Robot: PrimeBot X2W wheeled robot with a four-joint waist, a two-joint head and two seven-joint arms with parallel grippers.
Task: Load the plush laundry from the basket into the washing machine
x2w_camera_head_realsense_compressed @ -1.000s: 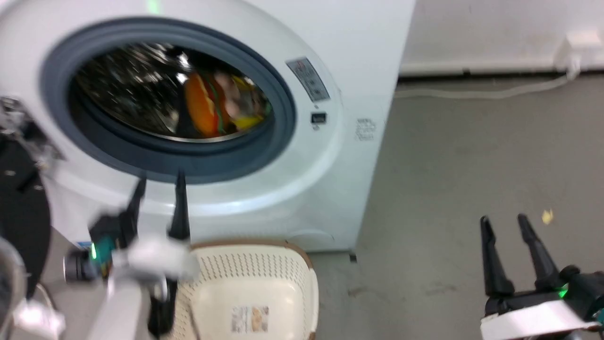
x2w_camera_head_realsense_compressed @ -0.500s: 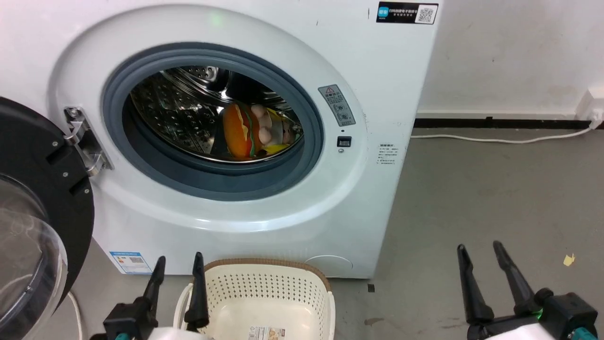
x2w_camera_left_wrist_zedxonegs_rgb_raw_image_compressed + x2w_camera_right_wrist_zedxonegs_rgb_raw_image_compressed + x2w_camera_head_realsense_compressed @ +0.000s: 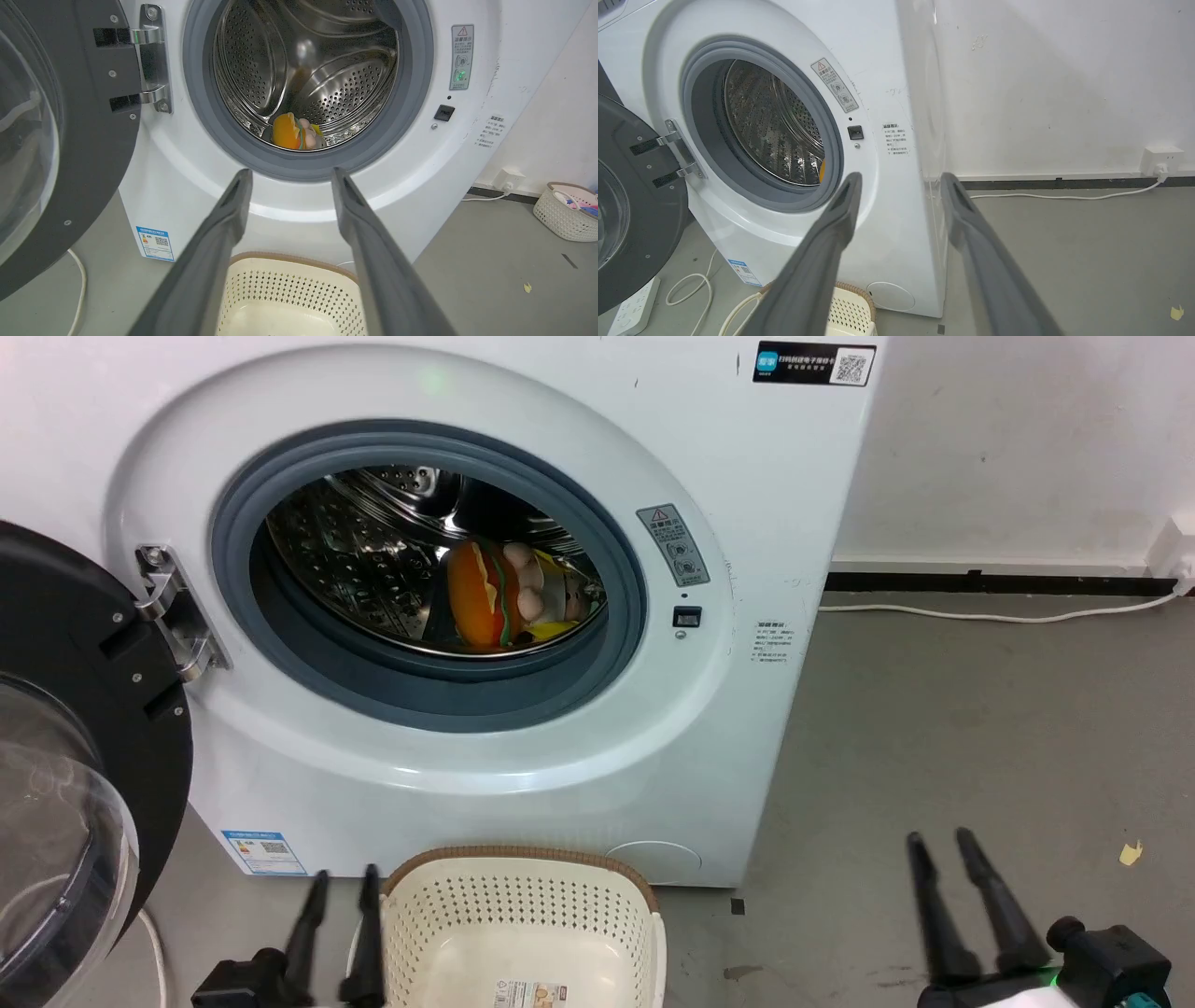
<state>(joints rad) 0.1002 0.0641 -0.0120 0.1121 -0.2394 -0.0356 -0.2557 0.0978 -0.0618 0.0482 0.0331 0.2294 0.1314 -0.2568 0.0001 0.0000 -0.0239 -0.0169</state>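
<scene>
Your burger toy [image 3: 485,595] is in the washer [image 3: 775,504]. It lies on its edge at the bottom of the steel drum [image 3: 355,560], orange bun to the left, pink face to the right, well behind the grey rubber ring [image 3: 439,695]. The door [image 3: 84,653] hangs wide open on the left. On the floor [image 3: 934,728], right in front of the washer, sits the cream basket [image 3: 523,896], its bottom and sticker [image 3: 529,994] showing. Your left hand [image 3: 346,874] hovers low, just left of the basket's rim, fingers a narrow gap apart, gripping nothing. Your right hand [image 3: 938,837] is well off to the right above the floor, fingers parted narrowly too, holding nothing. A white cable [image 3: 980,614] runs along the far wall, and the left wrist view picks up a second basket [image 3: 565,217] far right.
</scene>
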